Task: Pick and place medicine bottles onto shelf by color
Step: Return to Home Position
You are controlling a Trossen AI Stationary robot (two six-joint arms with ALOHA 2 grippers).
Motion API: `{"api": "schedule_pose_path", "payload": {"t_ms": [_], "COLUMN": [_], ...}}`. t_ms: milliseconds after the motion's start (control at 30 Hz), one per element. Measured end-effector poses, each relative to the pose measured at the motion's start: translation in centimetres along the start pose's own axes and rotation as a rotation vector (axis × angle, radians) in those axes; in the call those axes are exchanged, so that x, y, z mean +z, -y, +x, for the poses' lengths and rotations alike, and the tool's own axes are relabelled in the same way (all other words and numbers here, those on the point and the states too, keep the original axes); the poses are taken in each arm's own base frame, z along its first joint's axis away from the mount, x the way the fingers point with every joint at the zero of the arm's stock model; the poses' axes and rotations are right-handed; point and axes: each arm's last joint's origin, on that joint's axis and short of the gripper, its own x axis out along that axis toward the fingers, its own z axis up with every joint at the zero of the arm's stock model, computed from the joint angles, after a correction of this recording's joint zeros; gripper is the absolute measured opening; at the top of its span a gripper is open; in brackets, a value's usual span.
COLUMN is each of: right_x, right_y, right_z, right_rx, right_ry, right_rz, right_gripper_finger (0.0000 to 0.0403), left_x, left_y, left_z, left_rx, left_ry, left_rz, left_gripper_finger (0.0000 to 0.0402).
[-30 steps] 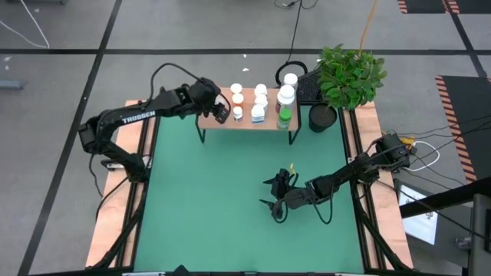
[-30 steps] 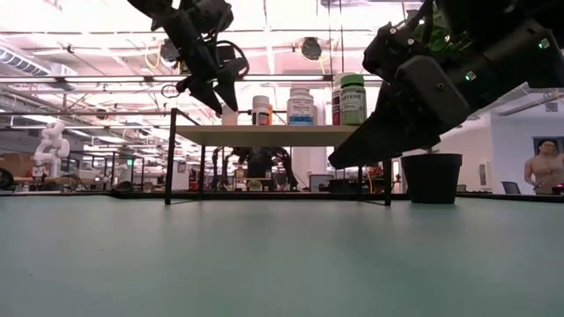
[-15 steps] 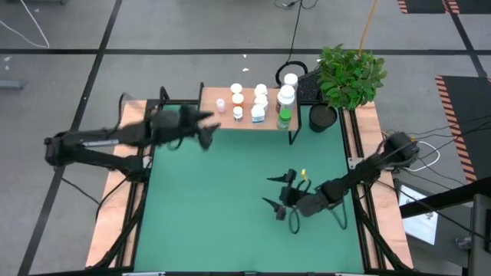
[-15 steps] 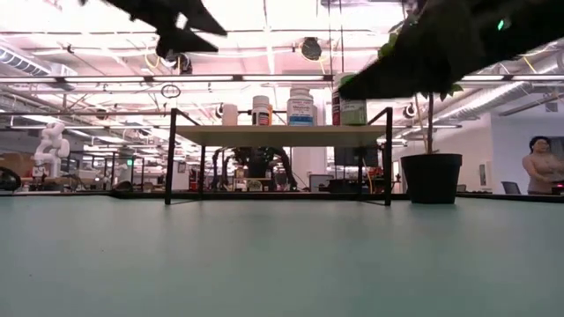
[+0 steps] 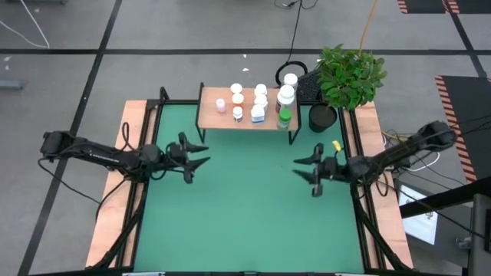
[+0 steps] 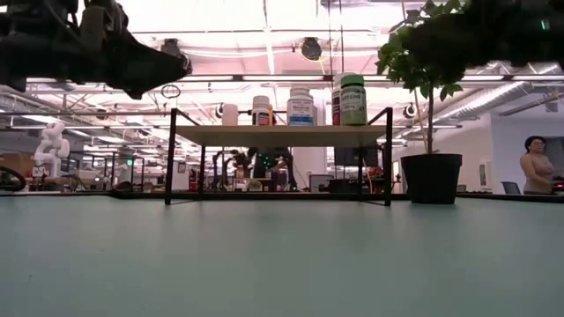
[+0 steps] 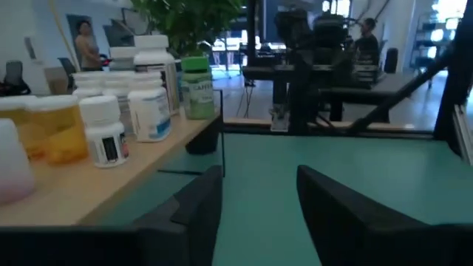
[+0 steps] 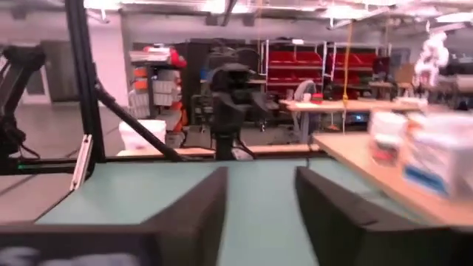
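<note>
Green mat point(image 5: 245, 207) covers the table. Behind it lies a bright workshop hall, where a person point(image 6: 535, 163) shows beyond the far right corner. Both dark arms reach in from the table's sides. The left gripper point(image 5: 202, 153) and the right gripper point(image 5: 301, 165) point at each other across the bare middle of the mat, well apart and held above it.

The shelf point(image 5: 211, 120) stands farther back than both grippers, and its width roughly fills the gap between them. A leafy plant point(image 5: 349, 77) in a black pot point(image 5: 322, 117) sits behind the right gripper, just beside the shelf end nearest that gripper.

The left gripper's fingers point(image 7: 196, 214) are spread apart with only mat between them. The right gripper's fingers point(image 8: 199, 214) are parted the same way and grip nothing.

The medicine bottles point(image 5: 261, 92) stand upright on the shelf. The green bottle point(image 5: 285, 115) is at the end closest to the right gripper, with a tall white bottle point(image 5: 290, 80) behind it. The pink bottle point(image 5: 221, 106) is at the end closest to the left gripper. Between them stand the orange bottle point(image 5: 238, 97), a small white bottle point(image 5: 238, 113) and the blue-labelled bottle point(image 5: 258, 114).
</note>
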Motion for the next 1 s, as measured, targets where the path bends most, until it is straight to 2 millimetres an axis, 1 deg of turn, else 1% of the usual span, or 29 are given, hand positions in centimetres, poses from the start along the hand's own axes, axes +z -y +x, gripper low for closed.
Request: {"api": "schedule_pose_path", "payload": {"t_ms": [67, 167, 200, 400, 467, 600, 667, 733, 1000], "right_x": [-1.1, -0.6, -0.4, -0.7, -0.9, -1.0, -0.8, -0.7, -0.8], "right_y": [1.1, 1.7, 1.8, 2.0, 2.0, 2.0, 2.0, 2.0, 2.1], "right_z": [-1.3, -1.9, -2.0, -2.4, -2.5, -2.8, -2.9, -3.0, -3.3], "right_rx": [-0.029, -0.047, -0.047, -0.048, -0.047, -0.015, 0.012, 0.031, 0.033], "right_ry": [0.002, 0.056, 0.070, 0.017, -0.001, -0.025, -0.013, -0.006, -0.025], "right_rz": [0.041, 0.086, 0.091, 0.051, 0.042, 0.030, 0.034, 0.036, 0.008], "right_gripper_finger": [0.0095, 0.0024, 0.0012, 0.0015, 0.0008, 0.0002, 0.0003, 0.0003, 0.0003], "left_x": [-0.1, 0.0, -0.1, -0.2, -0.1, -0.2, -0.2, -0.1, 0.3], "left_y": [0.0, -0.1, -0.1, 0.0, 0.0, 0.0, 0.0, 0.0, -0.3], "left_z": [-0.2, -0.2, -0.2, -0.2, -0.2, -0.3, -0.5, -0.9, -3.0], "left_rx": [-0.006, -0.005, -0.006, -0.009, -0.013, -0.015, -0.023, -0.034, -0.048], "left_ry": [0.006, 0.014, 0.009, 0.000, 0.002, -0.004, -0.018, -0.032, -0.063], "left_rz": [0.028, 0.061, 0.069, 0.089, 0.099, 0.125, 0.167, 0.204, 0.203], "left_gripper_finger": [0.0156, 0.0120, 0.0108, 0.0023, 0.0008, 0.0013, 0.0010, 0.0005, 0.0007]}}
